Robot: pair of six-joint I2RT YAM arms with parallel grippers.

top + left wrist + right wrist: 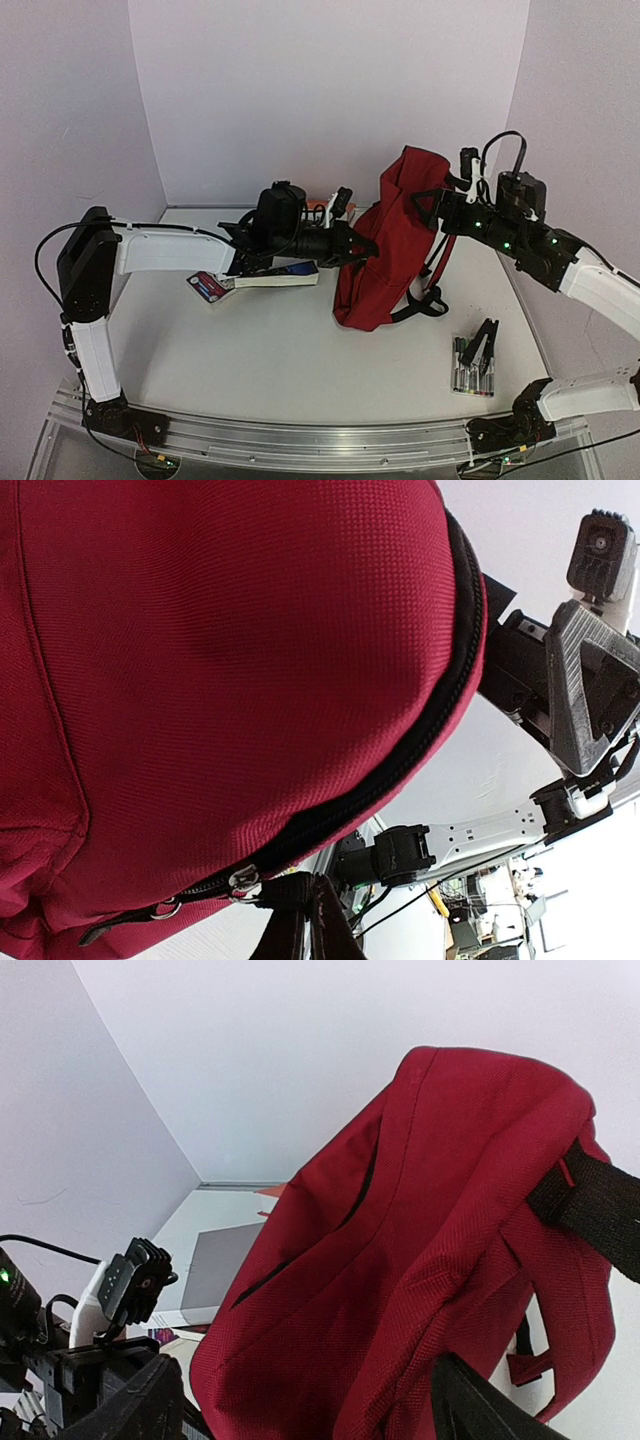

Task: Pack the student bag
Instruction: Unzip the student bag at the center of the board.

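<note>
The student bag (385, 250), a dark-red backpack, stands upright right of centre. It fills the left wrist view (220, 660) and the right wrist view (420, 1240). My left gripper (355, 245) is at the bag's left side. In its wrist view it (305, 912) is shut on a black zip pull (285, 892) at the end of the black zip line. My right gripper (442, 205) is at the bag's upper right. In its wrist view it (310, 1405) is open, with its fingers (480, 1410) wide apart on either side of the red fabric.
Books (275, 278) and a small card (208, 287) lie under the left arm. An orange item (320, 205) is behind it. A pack of markers (470, 368) with a black clip (486, 342) lies at the front right. Walls close in on the left, back and right.
</note>
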